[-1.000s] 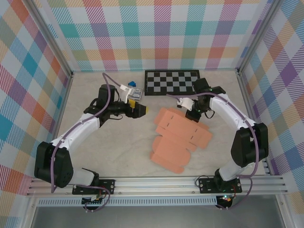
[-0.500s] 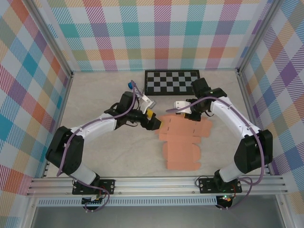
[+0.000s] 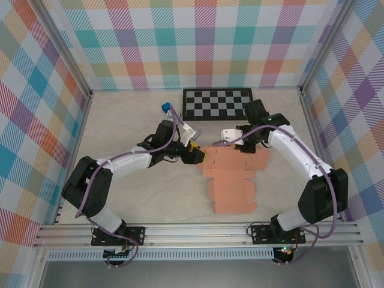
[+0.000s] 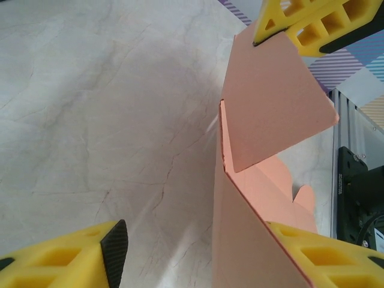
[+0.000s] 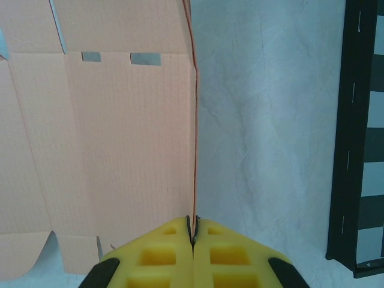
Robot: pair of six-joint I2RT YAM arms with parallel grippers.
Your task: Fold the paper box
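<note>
Noted: paper box (image 3: 231,180) plain salmon-orange; fingers (image 5: 162,258) yellow, black-tipped; desk (image 3: 132,192) pale marbled; checkerboard (image 3: 217,103) black-and-white; walls (image 3: 198,42) multicoloured plaid.

You're looking into a robotics lab cell: plaid-printed walls (image 3: 204,42) box in a marbled table (image 3: 114,120), the left arm (image 3: 120,162) and right arm (image 3: 294,150) bolt to an aluminium rail (image 3: 198,231), a checkerboard target (image 3: 217,103) lies at the back.

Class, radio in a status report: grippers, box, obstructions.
Right gripper shut on box edge. Left gripper open, a raised panel between its fingers. Box mostly flat. Checkerboard, blue cube to its left, apart.
</note>
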